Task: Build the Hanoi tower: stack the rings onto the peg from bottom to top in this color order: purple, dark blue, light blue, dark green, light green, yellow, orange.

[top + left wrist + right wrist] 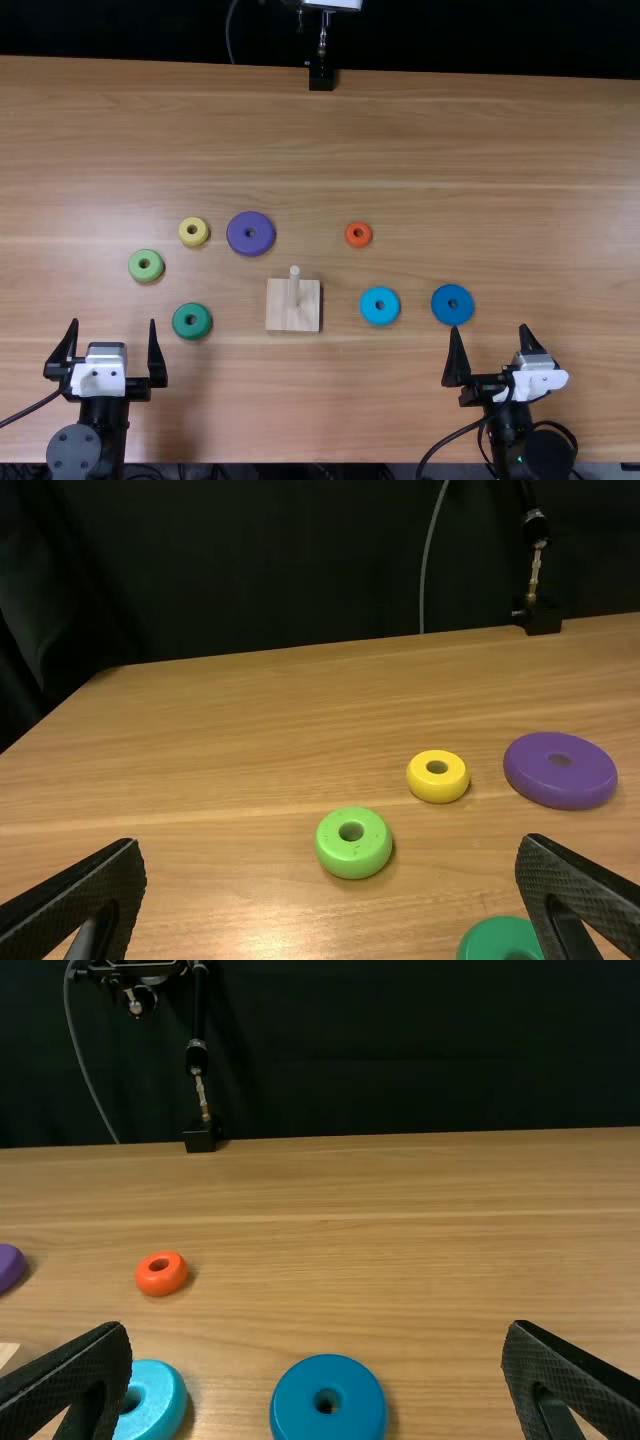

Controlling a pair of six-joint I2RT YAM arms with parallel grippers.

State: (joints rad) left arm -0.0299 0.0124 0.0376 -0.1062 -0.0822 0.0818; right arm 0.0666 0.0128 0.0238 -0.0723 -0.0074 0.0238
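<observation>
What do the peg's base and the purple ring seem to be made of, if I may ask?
The base looks like pale, unpainted wood, judging by its light tan colour. The purple ring has smooth, even colour: probably painted wood, possibly plastic.

The right wrist view crops the purple ring (pixel 9 1266).

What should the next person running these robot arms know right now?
Grippers: left and right are both open and empty.
Left of the peg: purple ring, yellow ring, light green ring, dark green ring.
Right of it: orange ring, light blue ring, dark blue ring.
Done: no ring is stacked.
Left: all seven, purple first, then dark blue, light blue, dark green, light green, yellow, orange.
</observation>
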